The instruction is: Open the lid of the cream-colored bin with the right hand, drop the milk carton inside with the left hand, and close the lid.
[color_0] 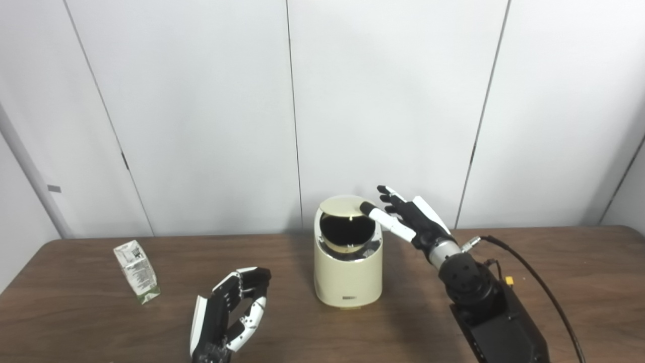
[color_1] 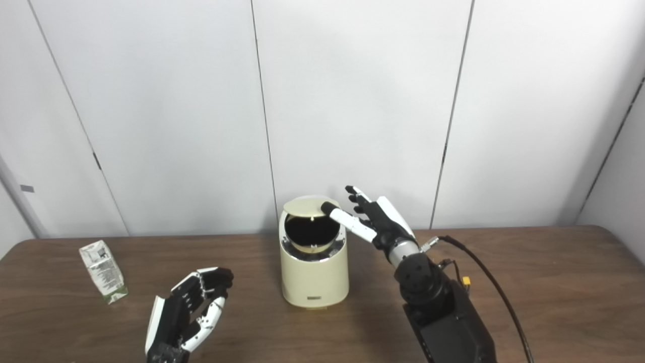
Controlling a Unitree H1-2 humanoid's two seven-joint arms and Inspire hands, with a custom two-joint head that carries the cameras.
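The right hand [color_0: 410, 217] has its fingers [color_0: 375, 213] spread, grasping nothing, one pressing the tilted lid [color_0: 345, 205] to keep the cream-colored bin [color_0: 347, 280] open. The left hand [color_0: 229, 315] hangs loosely curled and empty, the milk carton [color_0: 137, 271] leaning on the desk [color_0: 579, 282] well apart

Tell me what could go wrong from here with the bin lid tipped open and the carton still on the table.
1. Only the right hand thumb presses the lid; if it slips, the lid could swing shut before the drop.
2. The milk carton stands far left of the bin, and the open left hand is empty, so the lid must be held through a long reach.
3. A hard push might shift the bin.
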